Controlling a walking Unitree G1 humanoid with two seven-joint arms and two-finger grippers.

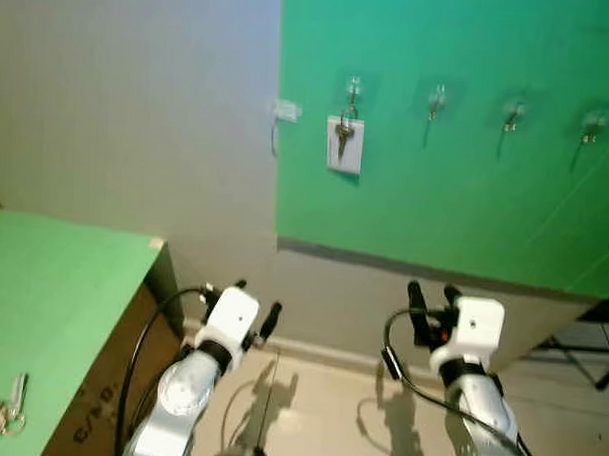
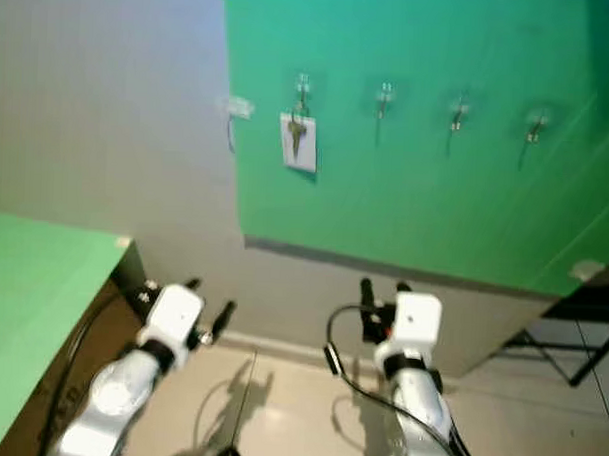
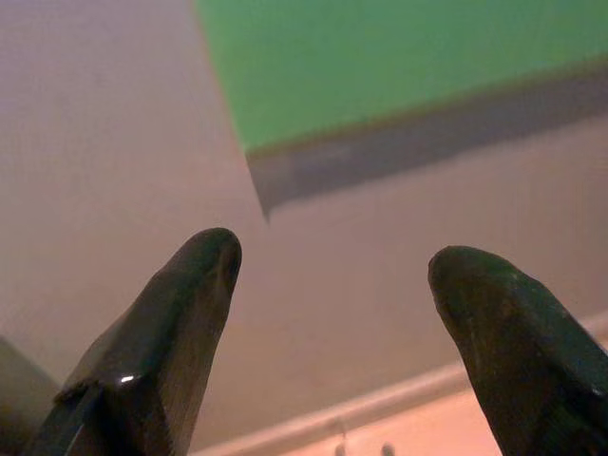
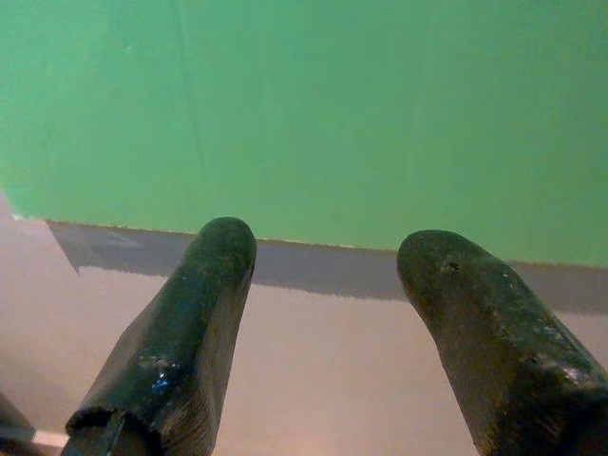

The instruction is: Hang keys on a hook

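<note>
Far left, a bunch of keys [image 1: 0, 413] lies on the green table [image 1: 53, 279], partly cut off by the frame edge. Left gripper [image 1: 257, 308] hovers low, fingers spread, holding nothing. On the green wall panel [image 1: 466, 174], keys with a white tag [image 1: 344, 141] hang on the leftmost hook [image 1: 353, 88]; three blurry hooks follow rightward. Right gripper [image 1: 434, 301] is spread too.
</note>
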